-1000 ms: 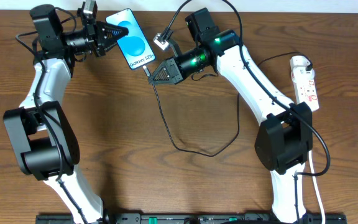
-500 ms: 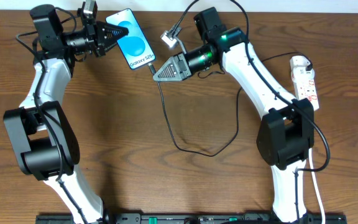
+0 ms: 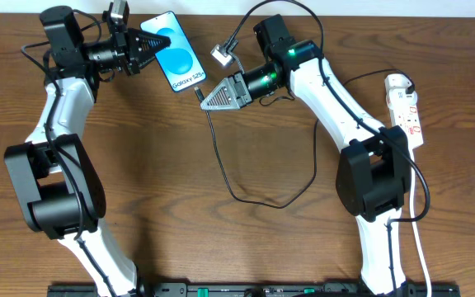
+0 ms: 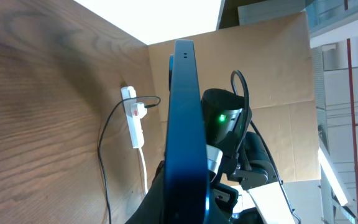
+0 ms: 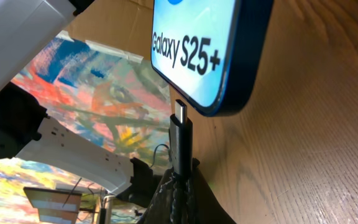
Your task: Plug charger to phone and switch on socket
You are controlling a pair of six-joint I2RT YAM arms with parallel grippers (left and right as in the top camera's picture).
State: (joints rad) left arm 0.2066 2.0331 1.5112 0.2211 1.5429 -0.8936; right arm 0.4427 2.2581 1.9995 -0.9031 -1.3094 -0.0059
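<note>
Close beside the phone (image 5: pixel 210 50), right hand (image 5: pixel 179 193) pinches the charger (image 5: pixel 180 134) plug

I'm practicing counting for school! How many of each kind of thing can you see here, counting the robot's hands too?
Phone: 1
Charger cable: 1
Power strip: 1
Robot hands: 2, left hand and right hand
Total: 5

2 white-shelled arms (image 3: pixel 58 111) w/ blk joints (image 3: pixel 56 194); green LED (image 3: pixel 289 54) on R
</note>
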